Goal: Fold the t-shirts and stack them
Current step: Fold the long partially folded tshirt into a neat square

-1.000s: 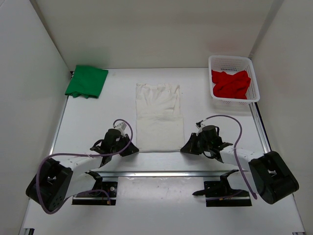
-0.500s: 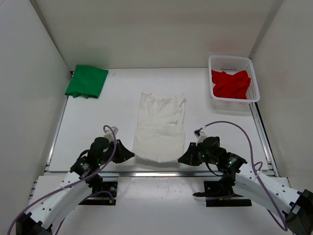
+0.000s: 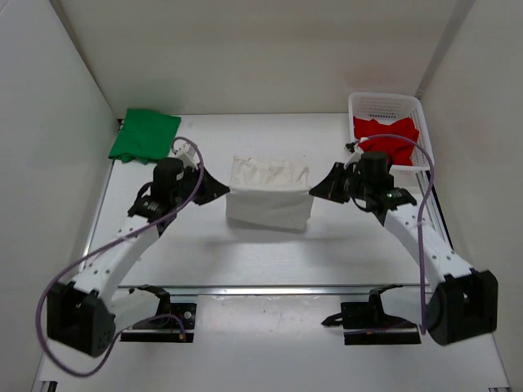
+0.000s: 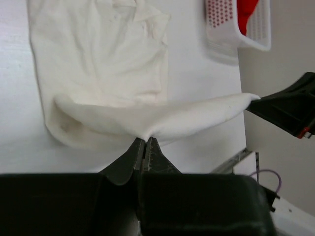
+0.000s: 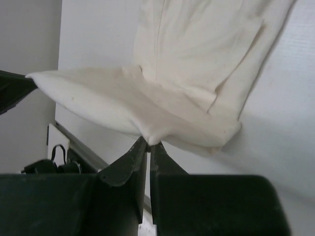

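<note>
Symmetrically extended arms, left end effector [image 3: 222,189] and right end effector [image 3: 317,189] pinching white t-shirt [image 3: 270,208] corners

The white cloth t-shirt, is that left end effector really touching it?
Touching. The left wrist view shows the left end effector pinched shut on a raised edge of the white cloth t-shirt, no gap.

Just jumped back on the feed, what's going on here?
The left gripper and right gripper each pinch a corner of the white t-shirt, holding that edge raised above the rest of it, mid-fold. The green t-shirt lies folded at far left; the red t-shirt sits crumpled in the basket.
</note>
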Motion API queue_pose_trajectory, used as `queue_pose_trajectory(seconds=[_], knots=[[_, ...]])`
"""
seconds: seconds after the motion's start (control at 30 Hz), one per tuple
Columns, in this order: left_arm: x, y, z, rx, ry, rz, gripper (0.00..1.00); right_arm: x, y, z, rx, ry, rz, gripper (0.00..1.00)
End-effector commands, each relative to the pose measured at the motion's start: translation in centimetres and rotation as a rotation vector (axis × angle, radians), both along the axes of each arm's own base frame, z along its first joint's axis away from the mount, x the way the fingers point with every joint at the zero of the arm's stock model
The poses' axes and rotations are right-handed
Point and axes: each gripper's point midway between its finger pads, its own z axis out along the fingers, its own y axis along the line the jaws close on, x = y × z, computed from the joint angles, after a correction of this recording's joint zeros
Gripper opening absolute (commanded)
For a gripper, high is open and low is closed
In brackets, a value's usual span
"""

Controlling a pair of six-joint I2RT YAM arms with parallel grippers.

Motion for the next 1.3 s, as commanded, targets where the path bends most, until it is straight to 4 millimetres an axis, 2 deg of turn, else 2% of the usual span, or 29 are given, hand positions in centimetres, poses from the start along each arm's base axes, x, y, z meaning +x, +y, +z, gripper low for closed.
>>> queue_pose_trajectory(seconds=[0.0, 0.03, 0.07, 0.1, 0.13, 0.2, 0.23, 0.27, 0.33, 0.37, 0.4, 0.43, 0.47, 0.53, 0.57, 0.67, 0.73, 0.77, 0.8, 0.83, 0.87, 0.9, 0.97, 1.0, 1.07, 1.1, 1.13, 1.2, 1.27], knots=[[5.6, 0.7, -0.2, 0.03, -0.045, 0.062, 0.0, 4.9, -0.3, 2.9, 0.019, -0.103, 0.036, 0.0], [7.1, 0.8, 0.8, 0.015, -0.065, 0.075, 0.0, 6.5, -0.8, 1.8, 0.002, -0.08, 0.01, 0.0], [9.1, 0.7, 0.6, 0.029, -0.06, 0.094, 0.0, 8.2, -0.6, 1.4, 0.004, -0.063, 0.018, 0.0], [11.0, 0.1, -0.3, 0.042, -0.036, 0.099, 0.0, 10.0, -0.7, 1.2, 0.018, -0.048, 0.008, 0.0], [11.9, 0.2, -0.9, 0.066, -0.026, 0.107, 0.0, 11.1, -1.0, 1.0, 0.005, -0.05, -0.012, 0.01], [15.6, 0.1, -2.9, 0.109, 0.016, 0.131, 0.0, 14.7, -1.6, 0.1, 0.009, -0.038, -0.041, 0.0], [17.3, 0.5, -3.7, 0.122, 0.036, 0.16, 0.0, 16.2, -1.1, -0.1, 0.026, -0.036, -0.023, 0.01], [18.0, 0.9, -4.3, 0.122, 0.052, 0.173, 0.0, 17.1, -1.3, -0.8, 0.017, -0.025, -0.033, 0.0], [20.5, 1.4, -6.8, 0.13, 0.098, 0.205, 0.0, 20.3, -1.4, -2.2, -0.013, -0.003, -0.044, 0.0], [21.4, 1.8, -7.1, 0.105, 0.102, 0.224, 0.02, 20.7, -1.2, -2.6, -0.012, 0.009, -0.036, 0.0], [22.5, 2.3, -7.4, 0.081, 0.103, 0.249, 0.06, 22.3, -1.2, -3.0, -0.01, -0.006, -0.042, 0.0], [23.4, 2.0, -7.2, 0.057, 0.074, 0.247, 0.2, 23.5, -1.3, -3.2, 0.007, -0.006, -0.049, 0.03], [24.0, 2.5, -7.0, 0.046, 0.075, 0.263, 0.28, 23.9, -1.0, -3.4, 0.015, 0.003, -0.046, 0.12], [25.3, 2.9, -6.4, 0.024, 0.083, 0.269, 0.55, 25.3, -0.6, -2.6, 0.018, -0.014, -0.031, 0.31], [25.9, 3.6, -5.5, 0.015, 0.064, 0.284, 0.56, 25.9, -0.4, -1.0, 0.01, -0.059, -0.018, 0.34], [24.9, 2.7, -3.1, 0.008, -0.002, 0.28, 0.56, 25.2, -0.4, 0.1, -0.04, -0.066, -0.039, 0.4], [23.7, 0.9, -2.0, 0.009, -0.034, 0.236, 0.5, 24.2, -0.1, -0.1, -0.055, -0.071, -0.051, 0.37], [22.7, -0.8, -1.6, 0.005, -0.042, 0.187, 0.48, 23.8, 0.2, -0.2, -0.051, -0.073, -0.046, 0.27], [21.2, -3.2, -2.3, 0.002, -0.04, 0.134, 0.47, 22.6, 0.8, -0.7, -0.04, -0.071, -0.029, 0.18], [20.1, -4.0, -3.2, 0.002, -0.046, 0.112, 0.46, 20.9, 1.2, -2.2, -0.028, -0.027, -0.026, 0.14], [19.0, -5.7, -3.3, 0.005, -0.055, 0.081, 0.46, 19.4, 1.5, -4.5, -0.013, 0.01, -0.024, 0.08], [17.8, -6.6, -4.8, 0.015, -0.038, 0.059, 0.45, 18.6, 2.7, -3.6, 0.016, -0.034, 0.007, 0.02], [16.2, -7.2, -8.6, 0.039, 0.037, 0.03, 0.42, 15.1, 3.8, -6.6, 0.018, 0.035, 0.04, 0.0], [15.6, -7.4, -9.3, 0.026, 0.054, 0.008, 0.4, 14.4, 3.6, -7.4, 0.015, 0.054, 0.041, 0.0], [13.1, -6.6, -12.6, 0.006, 0.136, 0.004, 0.37, 11.8, 4.1, -9.8, 0.015, 0.081, 0.059, 0.0], [13.1, -6.0, -12.1, -0.02, 0.111, 0.025, 0.37, 10.9, 3.7, -11.3, 0.004, 0.106, 0.046, 0.0], [11.8, -5.5, -13.8, -0.019, 0.141, 0.035, 0.37, 10.8, 3.5, -11.3, 0.012, 0.107, 0.041, 0.0], [10.2, -4.9, -14.0, -0.043, 0.144, 0.046, 0.37, 9.5, 2.7, -13.4, -0.003, 0.157, 0.032, 0.0], [8.3, -3.7, -15.5, -0.059, 0.171, 0.067, 0.37, 8.8, 2.1, -14.9, -0.011, 0.186, 0.02, 0.0]])
